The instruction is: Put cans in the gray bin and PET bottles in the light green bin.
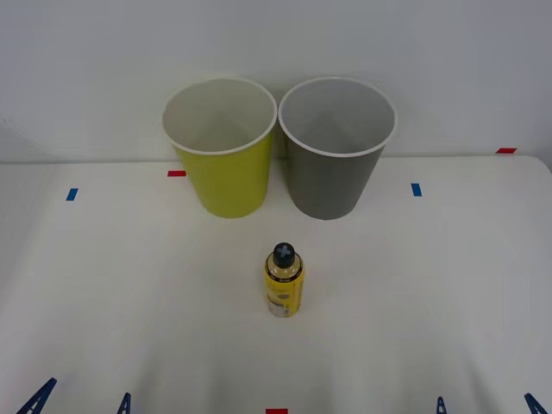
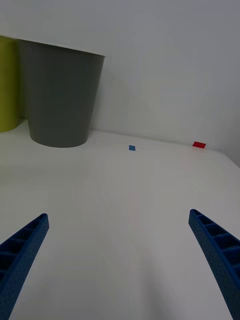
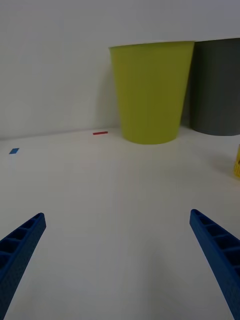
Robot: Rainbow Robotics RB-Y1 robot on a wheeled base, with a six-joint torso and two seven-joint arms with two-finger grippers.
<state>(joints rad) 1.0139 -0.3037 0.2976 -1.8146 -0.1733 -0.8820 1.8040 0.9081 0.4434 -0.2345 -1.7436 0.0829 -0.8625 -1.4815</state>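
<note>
Both grippers sit low at the near edge of the table (image 1: 103, 293), well apart from everything on it. The left gripper (image 1: 79, 398) has its blue ribbed fingers (image 3: 20, 245) spread wide, one at each side of its wrist view, with nothing between them but bare white tabletop; they hold nothing. The right gripper (image 1: 487, 403) is the same: its fingers (image 2: 215, 250) stand far apart over bare table and grip nothing. The bottle (image 1: 283, 281) stands upright near the middle of the table, between the two arms, its long axis vertical and its black cap pointing straight up; the yellow label wraps the body. It stands free, touching neither bin. Behind it, close to the wall, the green bin (image 1: 222, 148) is on the robot's left and the gray bin (image 1: 335, 148) on the right, both upright with their open mouths facing up and their white rims nearly touching. The bottle stands in front of the gap between them. Small blue and red tape marks (image 1: 416, 189) lie flat on the table around the bins.
</note>
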